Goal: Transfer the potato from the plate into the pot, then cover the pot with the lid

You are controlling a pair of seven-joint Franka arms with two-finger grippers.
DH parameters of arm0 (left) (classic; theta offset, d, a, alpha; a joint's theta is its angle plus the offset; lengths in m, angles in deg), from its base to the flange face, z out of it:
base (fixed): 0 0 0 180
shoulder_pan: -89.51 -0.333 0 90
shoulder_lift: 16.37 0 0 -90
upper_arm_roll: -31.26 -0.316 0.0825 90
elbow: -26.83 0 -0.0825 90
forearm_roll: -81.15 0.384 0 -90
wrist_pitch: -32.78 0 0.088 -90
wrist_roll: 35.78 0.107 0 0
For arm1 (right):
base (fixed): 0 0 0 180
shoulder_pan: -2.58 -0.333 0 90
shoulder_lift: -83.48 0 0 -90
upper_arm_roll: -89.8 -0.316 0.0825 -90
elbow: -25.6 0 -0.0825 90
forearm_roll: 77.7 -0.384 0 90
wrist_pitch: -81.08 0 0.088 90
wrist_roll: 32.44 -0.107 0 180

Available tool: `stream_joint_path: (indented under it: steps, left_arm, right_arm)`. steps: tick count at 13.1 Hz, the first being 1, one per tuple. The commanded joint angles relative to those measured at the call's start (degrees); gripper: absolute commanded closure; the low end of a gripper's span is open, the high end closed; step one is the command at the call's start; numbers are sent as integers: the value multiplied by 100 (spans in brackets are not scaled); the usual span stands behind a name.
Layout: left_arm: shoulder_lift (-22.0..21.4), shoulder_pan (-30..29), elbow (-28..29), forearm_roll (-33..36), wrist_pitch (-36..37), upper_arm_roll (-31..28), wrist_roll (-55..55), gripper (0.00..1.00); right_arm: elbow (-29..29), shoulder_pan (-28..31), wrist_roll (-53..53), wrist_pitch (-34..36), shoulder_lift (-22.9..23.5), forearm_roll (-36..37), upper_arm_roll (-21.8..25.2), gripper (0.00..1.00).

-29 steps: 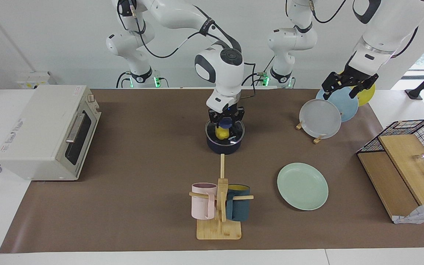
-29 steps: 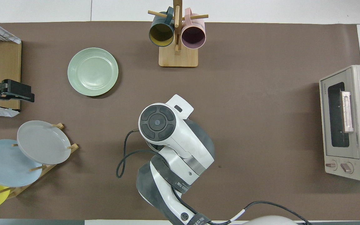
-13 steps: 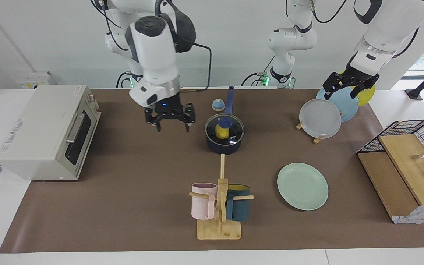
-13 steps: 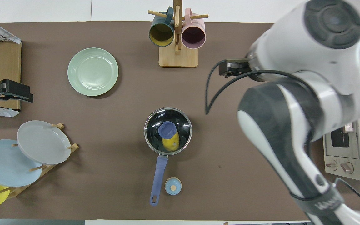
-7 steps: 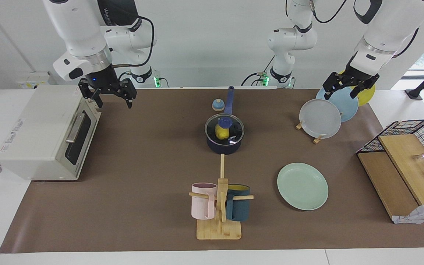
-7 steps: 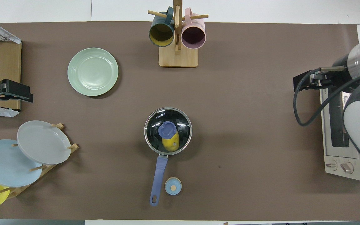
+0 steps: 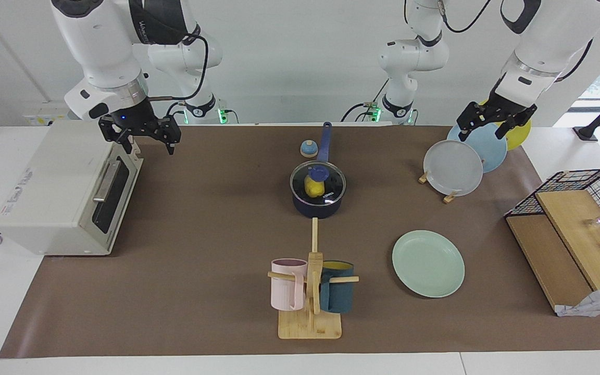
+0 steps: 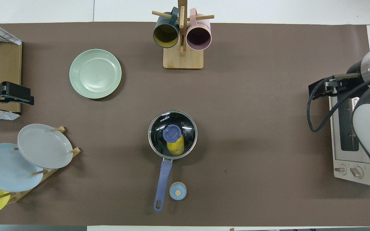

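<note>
Overhead view: lid (image 8: pixel 172 134) covers pot (image 8: pixel 159 187) holding potato (image 8: pixel 176 147); at three o'clock, right tool (image 7: pixel 139 136) hangs released over the oven (image 7: pixel 60 187).

right hand (image 7: pixel 142 141) raised, open, left hand (image 7: pixel 492 126) raised, open

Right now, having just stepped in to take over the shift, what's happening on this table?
Nothing is being handled. The small yellow potato sits inside the dark saucepan with the long blue handle, and the clear glass lid with a blue knob covers it. The pale mint-green plate is bare. The right end effector hangs open over the white toaster oven; the left end effector waits open near the plate rack.
</note>
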Motion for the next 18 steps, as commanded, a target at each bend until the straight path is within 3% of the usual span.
stream_joint_path:
  steps: [1, 18]
  left_arm:
    - [-154, -42, 154, 82, 12, 33, 23, 0]
    - [-154, -42, 154, 82, 20, 33, 23, 0]
  right_arm:
    - [-487, 211, 453, 6, -368, 52, -62, 0]
    - [-497, 588, 506, -389, -281, 17, 0, 0]
